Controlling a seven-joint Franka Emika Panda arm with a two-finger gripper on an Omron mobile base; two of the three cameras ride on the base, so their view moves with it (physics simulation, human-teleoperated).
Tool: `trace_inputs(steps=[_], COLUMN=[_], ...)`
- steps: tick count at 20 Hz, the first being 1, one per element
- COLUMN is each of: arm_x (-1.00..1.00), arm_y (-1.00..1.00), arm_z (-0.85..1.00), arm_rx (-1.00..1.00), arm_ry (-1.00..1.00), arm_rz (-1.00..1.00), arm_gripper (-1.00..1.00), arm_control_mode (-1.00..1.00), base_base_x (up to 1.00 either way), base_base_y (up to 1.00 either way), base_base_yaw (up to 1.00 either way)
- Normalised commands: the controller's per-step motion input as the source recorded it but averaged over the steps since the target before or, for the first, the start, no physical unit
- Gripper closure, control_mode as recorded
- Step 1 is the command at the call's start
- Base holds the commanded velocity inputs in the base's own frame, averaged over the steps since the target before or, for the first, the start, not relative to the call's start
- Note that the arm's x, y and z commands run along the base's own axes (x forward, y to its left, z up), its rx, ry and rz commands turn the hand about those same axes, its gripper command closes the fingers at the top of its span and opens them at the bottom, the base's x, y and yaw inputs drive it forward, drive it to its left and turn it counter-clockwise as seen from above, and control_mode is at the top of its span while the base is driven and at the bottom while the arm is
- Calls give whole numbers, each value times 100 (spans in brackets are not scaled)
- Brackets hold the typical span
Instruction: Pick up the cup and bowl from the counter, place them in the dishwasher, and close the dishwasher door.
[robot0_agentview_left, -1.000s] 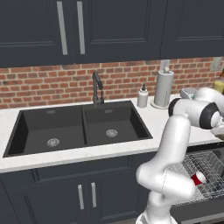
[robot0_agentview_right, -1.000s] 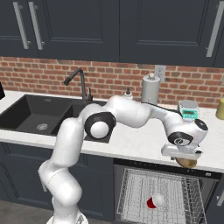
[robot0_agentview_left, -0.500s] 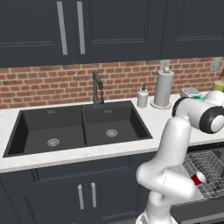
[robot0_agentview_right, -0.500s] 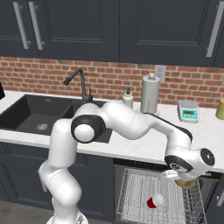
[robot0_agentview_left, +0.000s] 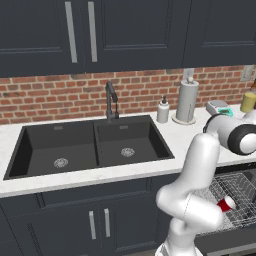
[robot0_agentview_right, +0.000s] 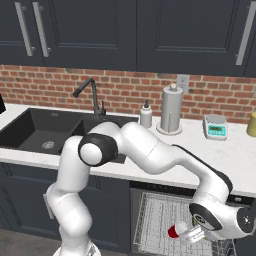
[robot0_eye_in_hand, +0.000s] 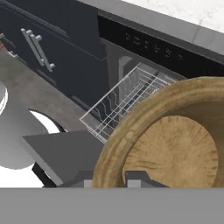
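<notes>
Bowl (robot0_eye_in_hand: 175, 144) now lower, over rack (robot0_eye_in_hand: 127, 100)

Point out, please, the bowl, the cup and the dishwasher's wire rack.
bowl (robot0_eye_in_hand: 175, 151): hand view, on its inner bottom.
cup (robot0_agentview_right: 176, 231): right base view, on its red side.
wire rack (robot0_agentview_right: 157, 220): right base view, on its bare wire floor.

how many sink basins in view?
2. Both sit side by side in the black double sink set into the counter: the left basin and the right basin below the faucet.
</notes>
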Motion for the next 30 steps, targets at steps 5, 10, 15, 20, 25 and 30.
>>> trace_inputs(steps=[5, 10, 15, 20, 25, 30], arm_x=[-11, 9, 33, 39, 60, 37], arm_y=[0, 0, 0, 0, 0, 0], arm_z=[-51, -37, -37, -23, -25, -33], arm_rx=[0, 0, 0, 0, 0, -1], arm_ry=[0, 0, 0, 0, 5, 16], arm_rz=[20, 15, 8, 0, 0, 0], arm_gripper=[100, 100, 100, 100, 100, 100], arm_control_mode=[-100, -100, -100, -100, -100, -100], base_base_x=[0, 0, 0, 0, 0, 0], base_base_y=[0, 0, 0, 0, 0, 0], base_base_yaw=[0, 0, 0, 0, 0, 0])
